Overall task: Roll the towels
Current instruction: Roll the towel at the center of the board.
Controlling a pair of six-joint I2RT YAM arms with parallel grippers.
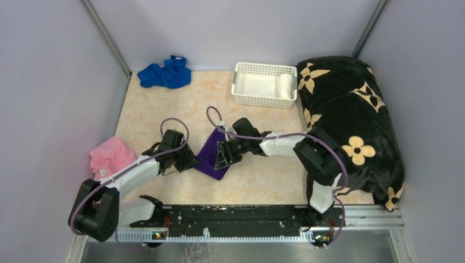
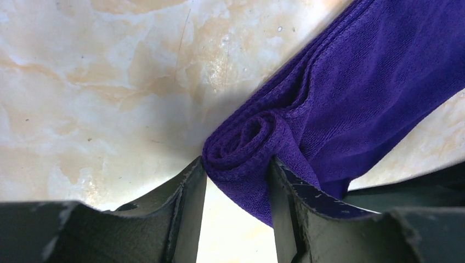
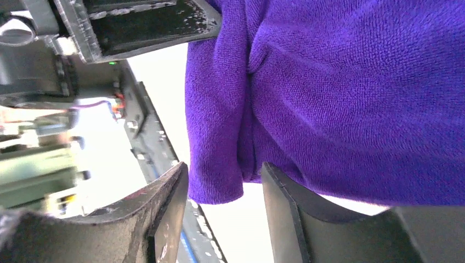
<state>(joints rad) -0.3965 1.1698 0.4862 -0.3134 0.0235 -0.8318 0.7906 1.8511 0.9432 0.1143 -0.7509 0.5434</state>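
Note:
The dark purple towel (image 1: pixel 210 155) lies on the table's middle, one end wound into a small roll (image 2: pixel 245 138). My left gripper (image 1: pixel 189 159) (image 2: pixel 237 164) has that rolled end between its fingertips, both jaws pressing the cloth. My right gripper (image 1: pixel 223 155) (image 3: pixel 225 170) stands open at the towel's other side, a hanging fold of purple cloth (image 3: pixel 219 137) loose between its jaws. The blue towel (image 1: pixel 164 74) lies crumpled at the back left. The cream-white towel (image 1: pixel 284 86) sits rolled inside the basket.
A white plastic basket (image 1: pixel 263 68) stands at the back centre. The big black flowered blanket (image 1: pixel 351 126) fills the right side, against the right arm. A pink cloth (image 1: pixel 111 156) lies at the left edge beside the left arm.

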